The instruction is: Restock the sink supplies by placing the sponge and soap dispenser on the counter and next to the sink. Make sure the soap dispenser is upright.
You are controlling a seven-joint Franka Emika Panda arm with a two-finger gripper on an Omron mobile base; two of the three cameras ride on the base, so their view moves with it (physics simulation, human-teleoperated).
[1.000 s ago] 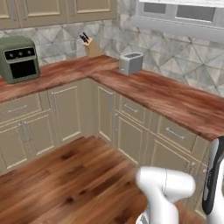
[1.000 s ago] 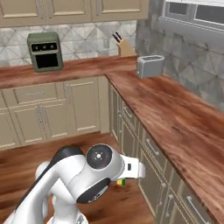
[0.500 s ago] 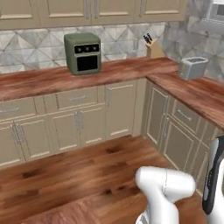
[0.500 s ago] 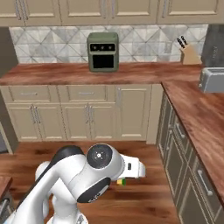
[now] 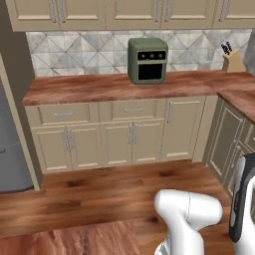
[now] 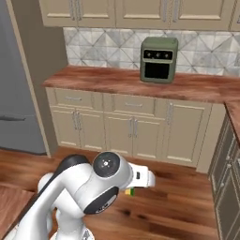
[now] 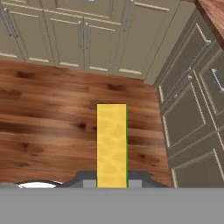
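My gripper [image 7: 112, 184] is shut on a yellow sponge [image 7: 111, 144] with a green scouring side along its right edge. The sponge sticks straight out from between the fingers, over the wooden floor in front of the corner cabinets. In the right base view a small yellow-green piece of the sponge [image 6: 130, 191] peeks out beneath the hand, low beside the arm. The reddish-brown wood-grain counter [image 5: 94, 87] [image 6: 103, 78] runs along the far wall over beige cabinets. The sink and the soap dispenser are out of view.
A green countertop oven [image 5: 147, 60] [image 6: 159, 59] stands on the counter, with a knife block [image 5: 232, 59] further right. A grey fridge [image 6: 18, 89] [image 5: 11, 149] stands at the left. Cabinet fronts [image 7: 192, 87] close the right side, and wood floor [image 5: 114, 189] lies between.
The base has turned, so the whole scene has slid right: the toaster left the views and the fridge came in at left. The sponge stays in the gripper.
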